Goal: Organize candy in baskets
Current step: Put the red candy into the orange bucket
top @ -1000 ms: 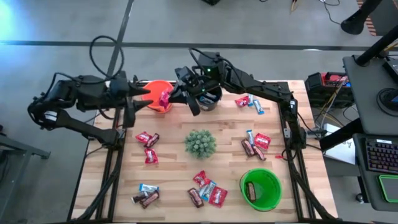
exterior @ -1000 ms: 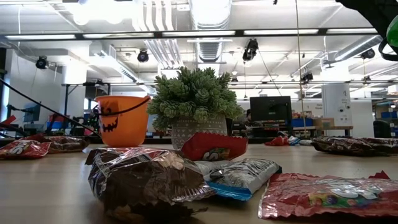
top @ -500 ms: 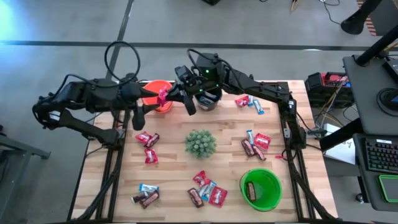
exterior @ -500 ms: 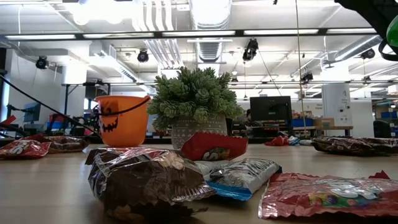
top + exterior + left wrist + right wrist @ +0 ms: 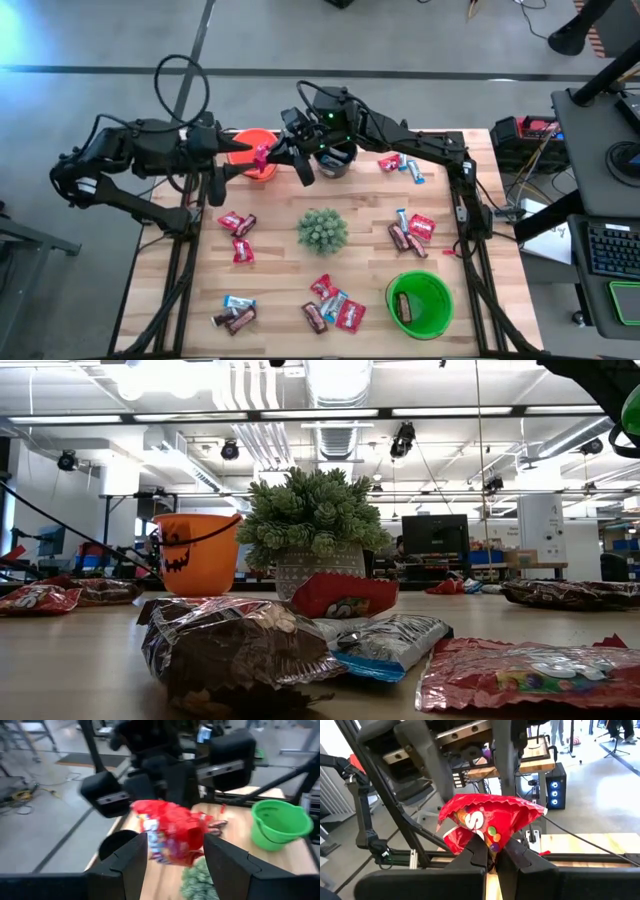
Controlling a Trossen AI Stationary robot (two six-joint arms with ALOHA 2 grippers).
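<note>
The right end effector [image 5: 268, 155] is closed on a red candy [image 5: 263, 157], held in the air high above the orange basket [image 5: 250, 146] near the bench's far left corner. The left end effector [image 5: 232, 160], fingers spread, faces it from the left, nearest.
</note>
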